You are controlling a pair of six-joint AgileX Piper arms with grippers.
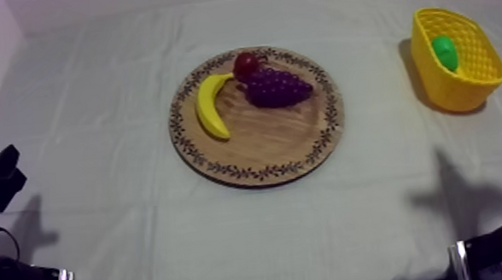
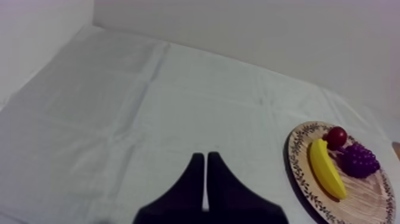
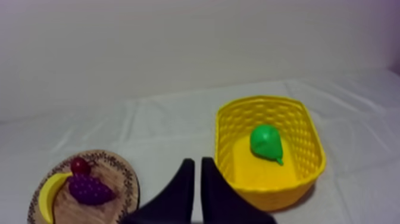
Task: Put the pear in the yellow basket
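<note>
Our right gripper (image 3: pixel 197 161) and left gripper (image 2: pixel 205 156) lie closed on nothing. We find the pear (image 3: pixel 265 143) inside the yellow basket (image 3: pixel 286 193), off the wooden board (image 1: pixel 272 140), so we judge the task done; nothing remains but resting.

- cloth (image 1: pixel 93 163): woven fabric, grey-white, matt, lightly creased.
- wooden board (image 1: pixel 276 140): wood with visible grain, satin finish; rim carries a dark printed pattern.
- yellow basket (image 1: pixel 452 92): moulded plastic, solid woven-pattern walls, slight sheen.
- pear (image 3: pixel 265 143): green plastic, smooth, low gloss.
- banana (image 1: pixel 210 108): yellow plastic, smooth, slight sheen.
- grapes (image 1: pixel 278 87): purple plastic, knobbly, glossy highlights.
- small red fruit (image 1: pixel 246 63): smooth, glossy.
- left gripper (image 2: pixel 205 157), right gripper (image 3: pixel 194 162): black, matt, smooth.
</note>
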